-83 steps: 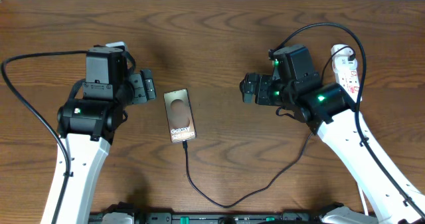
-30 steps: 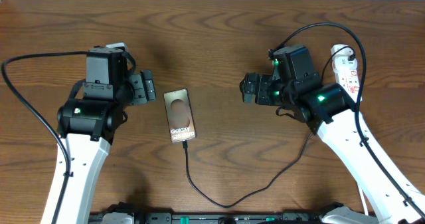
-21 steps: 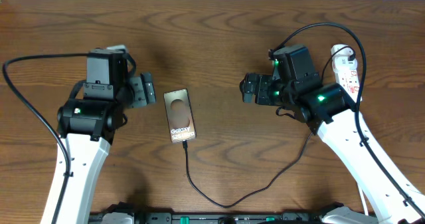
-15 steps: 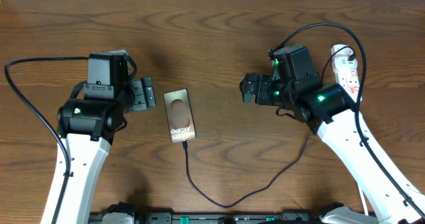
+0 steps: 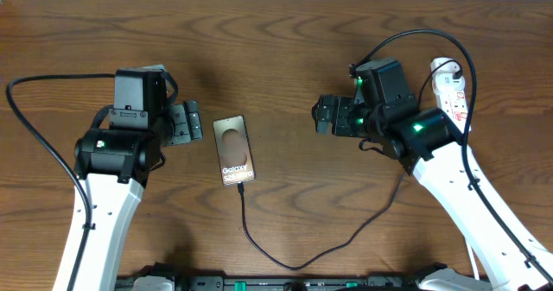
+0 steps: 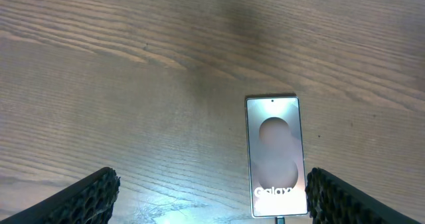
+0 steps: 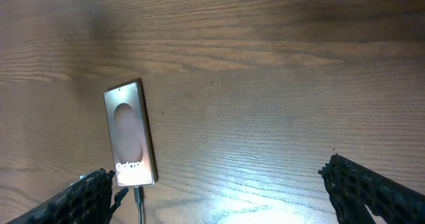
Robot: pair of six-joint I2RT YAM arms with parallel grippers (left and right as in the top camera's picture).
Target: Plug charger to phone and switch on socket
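1. Since the earliest overhead picture, the left claw (image 5: 197,123) has slid a little toward the robot's side of the table (image 5: 276,32), along the phone's (image 5: 234,150) left long edge. The right arm (image 5: 458,187), phone and charger (image 5: 241,209) lie as before.
2. Overhead: the phone lies flat and screen up, with its lettering at the end nearer the robot. The left claw sits just beside the phone's left edge without touching it, spread wide and empty. The right claw (image 5: 317,118) is further off on the phone's right, also spread wide and empty, with bare wood between them.
3. Overhead: the charger meets the phone's near short edge. From there it runs toward the robot, curves away to the phone's right and passes under the right arm.
4. Overhead: the socket (image 5: 449,84) lies far to the phone's right, behind the right arm. The arm's wrist and a looping black arm cable (image 5: 406,36) hide part of it, and the switch position cannot be read.
5. Left wrist: the phone (image 6: 275,154) lies right of centre, with a dark plug stub at its bottom edge. Both fingers (image 6: 86,197) sit at the picture's lower corners, and the one in the right-hand corner is close to the phone's corner.
6. Right wrist: the phone (image 7: 129,134) lies at the left with the charger (image 7: 139,204) leaving its lower edge. The claw finger in the left corner is just beside that cable, and that cable and the phone's lower end show between the parted fingers (image 7: 372,191).
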